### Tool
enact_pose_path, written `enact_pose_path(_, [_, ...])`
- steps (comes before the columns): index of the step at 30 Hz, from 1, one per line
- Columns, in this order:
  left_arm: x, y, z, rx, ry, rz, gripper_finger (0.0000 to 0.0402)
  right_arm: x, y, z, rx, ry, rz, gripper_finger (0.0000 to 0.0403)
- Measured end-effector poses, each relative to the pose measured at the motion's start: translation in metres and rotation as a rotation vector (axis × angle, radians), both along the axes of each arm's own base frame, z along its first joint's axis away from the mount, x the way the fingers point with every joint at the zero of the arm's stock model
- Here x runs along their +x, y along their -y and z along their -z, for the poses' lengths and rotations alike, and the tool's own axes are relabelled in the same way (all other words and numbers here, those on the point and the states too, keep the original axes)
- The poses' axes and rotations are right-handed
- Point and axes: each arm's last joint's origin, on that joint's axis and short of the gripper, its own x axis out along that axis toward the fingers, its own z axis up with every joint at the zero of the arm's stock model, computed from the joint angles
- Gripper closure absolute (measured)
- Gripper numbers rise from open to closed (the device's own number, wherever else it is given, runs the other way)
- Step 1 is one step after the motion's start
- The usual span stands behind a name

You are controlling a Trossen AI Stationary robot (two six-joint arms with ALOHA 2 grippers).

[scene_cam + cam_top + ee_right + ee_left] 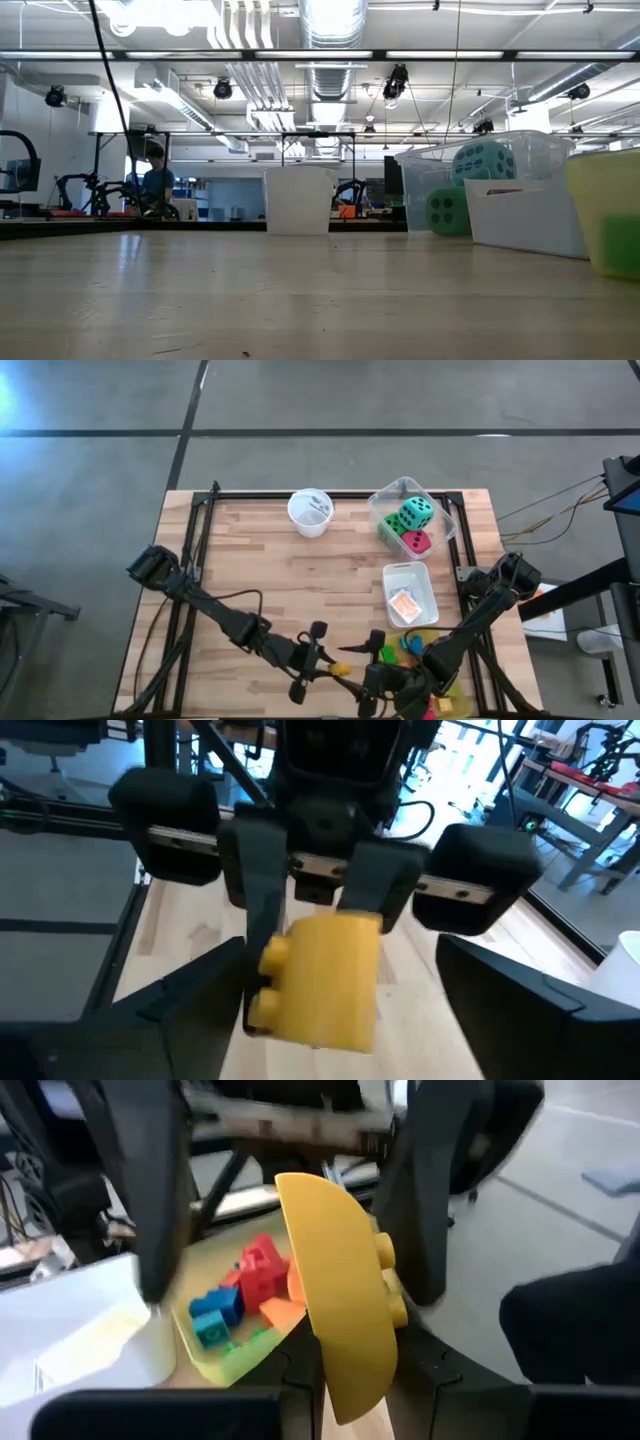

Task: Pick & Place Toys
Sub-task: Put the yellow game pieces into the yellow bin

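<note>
One yellow block (pixel 318 982), curved and studded, is pinched in the left tool (pixel 315 895) well above the surface (pixel 260 575) at its near edge; it looks like light rigid plastic with a slick curved face, so flat sides are the safer hold. The right tool (pixel 392 690) faces it with fingers spread and empty, beside the yellow bin (pixel 225 1365) of small blocks (pixel 245 1285).

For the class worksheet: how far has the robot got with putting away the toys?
Done: three foam dice sit in the clear bin. In hand: the left claw grips a yellow block, facing the open right claw. Left: placing it; the yellow bin already holds other blocks.
</note>
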Motion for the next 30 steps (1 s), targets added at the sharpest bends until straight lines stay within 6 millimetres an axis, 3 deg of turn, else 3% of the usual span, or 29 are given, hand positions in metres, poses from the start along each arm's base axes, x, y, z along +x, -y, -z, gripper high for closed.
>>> enact_pose_path(5, [0.0019,0.0010,-0.0048,-0.001,0.016,0.002,0.0334,0.0000,-0.0006,-0.0004,0.007,0.002,-0.008,0.0159])
enact_pose_path(13, [0.0018,0.0007,-0.0040,0.028,0.015,0.008,0.0334,0.0006,-0.0026,-0.0010,0.049,-0.003,-0.055,0.0309])
enact_pose_path(16, [0.0017,0.0006,-0.0036,0.002,0.003,-0.004,0.0332,0.0008,-0.0030,-0.0009,0.065,-0.009,-0.075,0.0316])
enact_pose_path(24, [0.0013,0.0014,-0.0034,-0.074,-0.026,-0.005,0.0162,0.0006,-0.0039,0.0003,0.043,-0.036,-0.121,0.0317])
enact_pose_path(30, [0.0015,0.0005,-0.0028,-0.081,-0.035,-0.018,0.0077,0.0006,-0.0046,0.0006,0.057,-0.043,-0.142,0.0317])
